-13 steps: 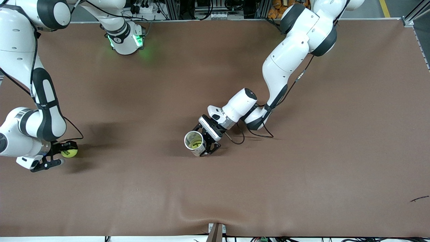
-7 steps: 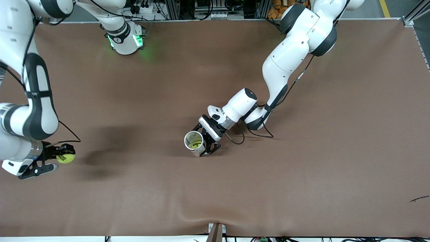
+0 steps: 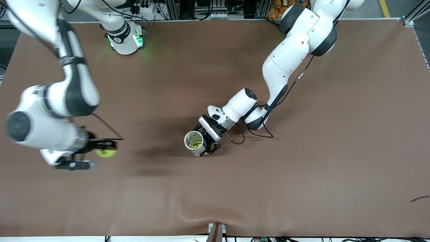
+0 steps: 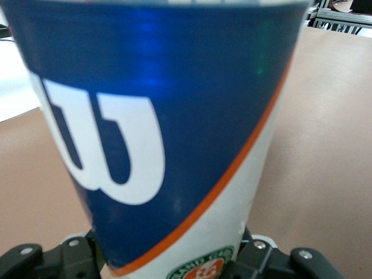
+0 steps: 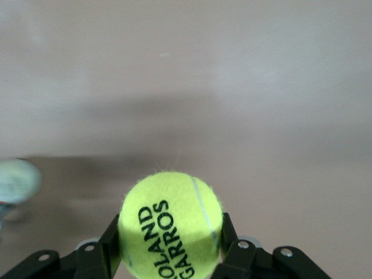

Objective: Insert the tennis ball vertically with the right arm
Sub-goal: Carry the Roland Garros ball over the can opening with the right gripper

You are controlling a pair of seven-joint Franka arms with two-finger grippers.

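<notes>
My right gripper point(image 3: 104, 150) is shut on a yellow-green tennis ball point(image 3: 106, 153) and holds it in the air over the brown table, toward the right arm's end. In the right wrist view the ball point(image 5: 170, 224), printed "ROLAND GARROS", sits between the black fingers point(image 5: 109, 241). My left gripper point(image 3: 204, 141) is shut on an upright tennis ball can point(image 3: 195, 143) at the table's middle; its open mouth faces up and a ball shows inside. In the left wrist view the blue and white can point(image 4: 163, 139) fills the frame.
The brown mat point(image 3: 302, 174) covers the whole table. The right arm's base point(image 3: 125, 38) with a green light stands at the table's edge farthest from the front camera. A black cable point(image 3: 250, 134) trails beside the left wrist.
My right arm has lifted and swung with the tennis ball toward the can at the middle. The left arm and can have not moved.
</notes>
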